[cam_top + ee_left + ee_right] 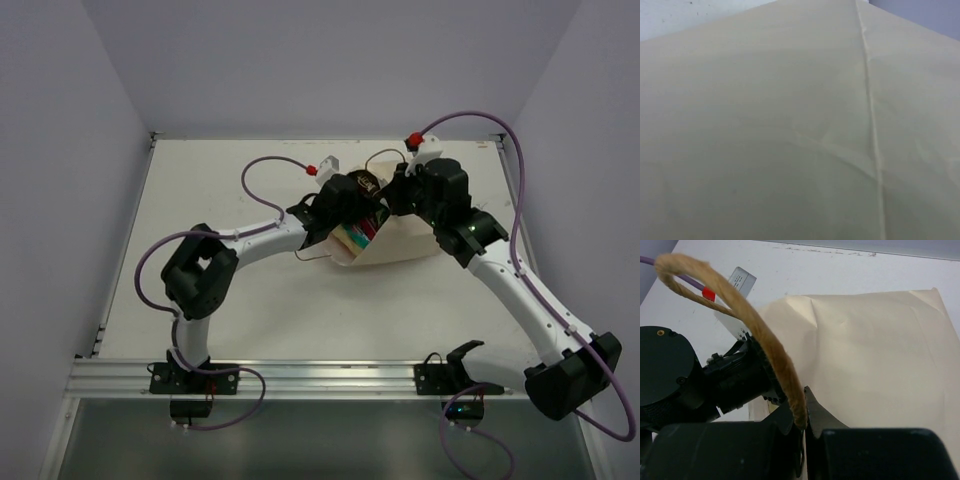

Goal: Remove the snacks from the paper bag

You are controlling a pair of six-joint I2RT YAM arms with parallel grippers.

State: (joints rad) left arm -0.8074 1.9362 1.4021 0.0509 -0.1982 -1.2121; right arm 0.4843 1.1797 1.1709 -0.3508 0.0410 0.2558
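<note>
The paper bag point(400, 243) lies on its side a little beyond the middle of the worktop point(250, 310), between the two arms, its mouth turned toward the left arm and its flat cream side facing up. In that mouth the snacks point(357, 236) show as a small stack of packet edges, teal and magenta among them; how many there are cannot be told. One twisted-cord handle point(760, 335) arches up from the bag, and the right fingers point(817, 415) are pinched narrowly on it near its lower end, as the right wrist view shows close up. The left wrist point(345, 195) sits right at the bag's mouth, partly over the packets and blocking the top camera's look inside. The left fingers cannot be seen in any view, so whether they are wide or narrow cannot be told: the left wrist camera is filled with creased beige paper and one long fold line. In the right wrist view the left arm's black housing point(670, 375) stands just beside the bag's open end. A purple cable point(515, 200) loops above each arm, each carrying a red marker point(709, 294), and a white bracket is mounted on the left wrist. A metal rail point(320, 375) carrying the arm bases runs along the near edge, and pale walls close in the other three sides.
</note>
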